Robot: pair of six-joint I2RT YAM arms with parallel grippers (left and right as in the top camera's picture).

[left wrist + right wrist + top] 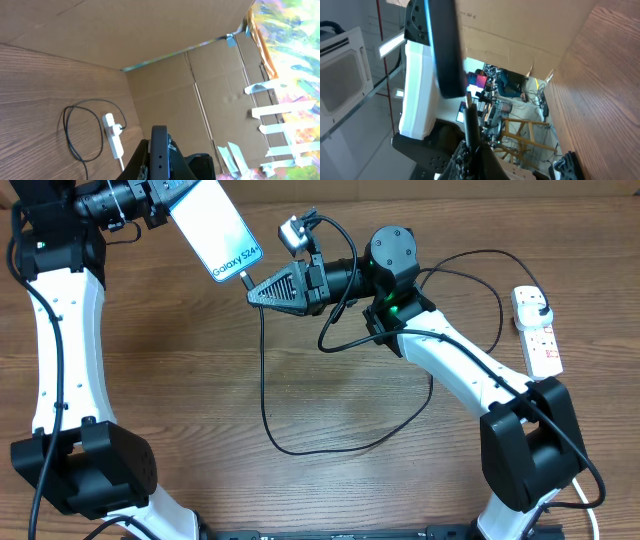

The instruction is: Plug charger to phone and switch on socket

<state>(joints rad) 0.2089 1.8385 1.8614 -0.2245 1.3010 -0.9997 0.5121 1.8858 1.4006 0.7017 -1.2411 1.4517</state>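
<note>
My left gripper (163,207) is shut on the phone (213,228) and holds it raised at the top left, its light-blue screen up and its "Galaxy" end toward the right arm. In the left wrist view the phone's dark edge (160,145) sits between the fingers (158,170). My right gripper (254,291) is shut on the connector end of the charger (264,380), just beside the phone's lower end. In the right wrist view the connector tip (469,111) points up from the fingers (470,146) toward the phone's edge (445,50), a small gap apart. The charger's white plug (541,308) sits in the socket (537,330).
The black cable loops over the middle of the wooden table (200,400) and arcs back to the socket at the right edge. The socket (114,137) and cable loop (75,131) also show in the left wrist view. Cardboard walls (165,30) stand around the table.
</note>
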